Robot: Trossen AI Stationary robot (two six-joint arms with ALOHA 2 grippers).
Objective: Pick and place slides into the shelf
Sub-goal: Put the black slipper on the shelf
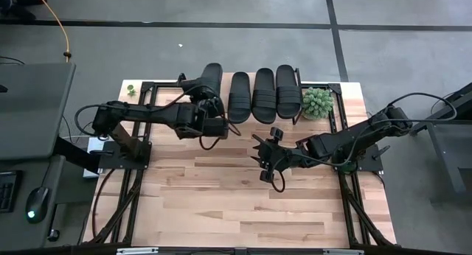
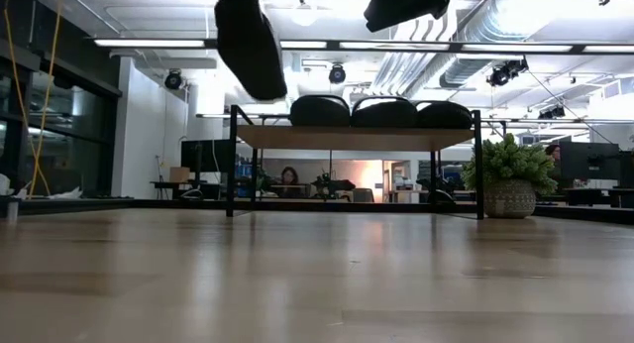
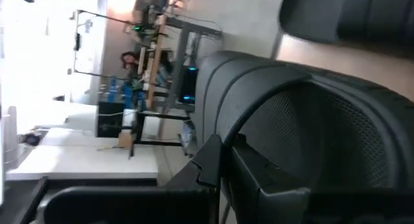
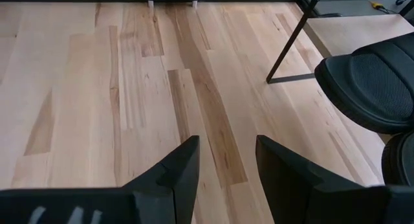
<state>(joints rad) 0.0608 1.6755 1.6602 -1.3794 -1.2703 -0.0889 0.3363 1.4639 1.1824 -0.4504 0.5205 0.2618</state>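
Three black slides lie side by side on the shelf's light wood top at the table's far side; the low view shows them as dark humps. A fourth slide hangs above the shelf's left end, with my left gripper shut on it. It fills much of the right half of the left wrist view and shows high in the low view. My right gripper stands open over mid-table, its fingers around nothing. My left gripper holds the fourth slide by its near end, coming at it from the table's near-left side. My own fingers hide which part they are on. The slide is lifted clear, slanting above the shelf top's height.
A small green potted plant stands just right of the shelf. A small green thing lies at the far left corner. Bare wooden tabletop spreads across the near half. Black frame bars run along both sides.
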